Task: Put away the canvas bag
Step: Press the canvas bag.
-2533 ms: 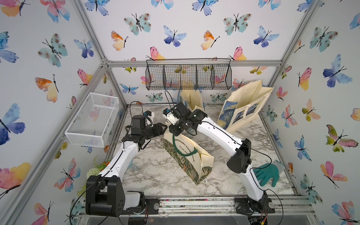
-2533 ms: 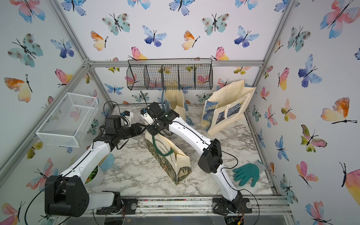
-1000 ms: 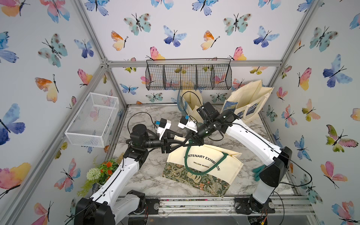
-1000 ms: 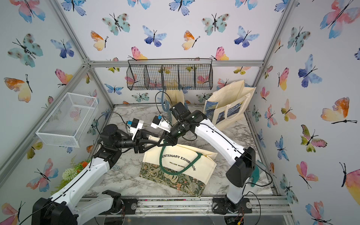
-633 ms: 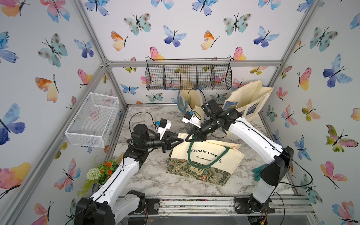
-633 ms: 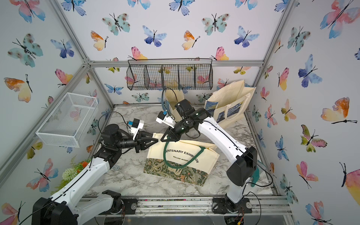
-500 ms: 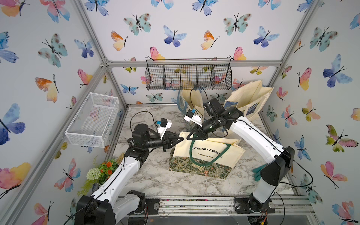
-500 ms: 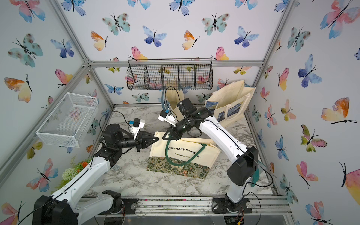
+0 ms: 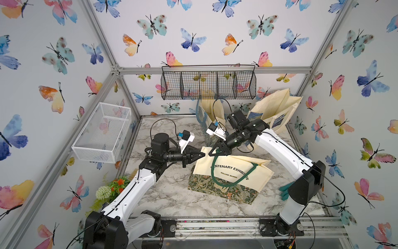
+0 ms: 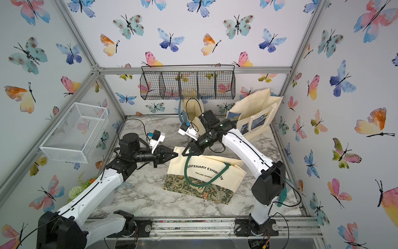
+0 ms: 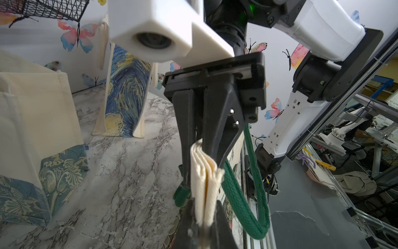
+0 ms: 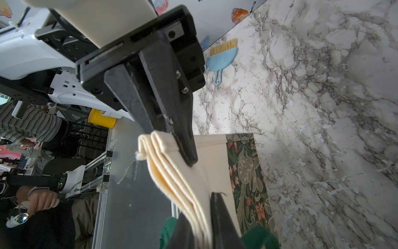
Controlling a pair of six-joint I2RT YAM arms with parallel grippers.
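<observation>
1. The cream canvas bag (image 9: pixel 233 172) with a green floral bottom band hangs slanted mid-desk, printed face up. The band looks to rest on the grey-veined marble desk (image 9: pixel 172 194), but I can't confirm contact.
2. My left pincer (image 9: pixel 203 154) is clamped on the bag's folded top corner. The left wrist view shows stacked cream layers pinched between its fingers (image 11: pixel 224 230).
3. My right pincer (image 9: pixel 210 154) grips the same hem just beside, tips nearly touching the left's. The right wrist view shows the cloth squeezed between its jaws too.
4. Why both on one corner: I judge this pins the mouth layers together so the bag hangs flat, and lets one arm regrip along the hem.
5. The dark green woven handle (image 9: pixel 215 180) dangles loose down the face, unheld. It is a snag risk when I move.
6. Two cream tote bags stand at the back. The blue swirl print tote (image 9: pixel 276 112) leans in the right corner, and the blue-handled tote (image 9: pixel 218 112) sits under the black wire wall basket (image 9: pixel 207 86). I judge mine goes upright beside them; it is not there yet.
</observation>
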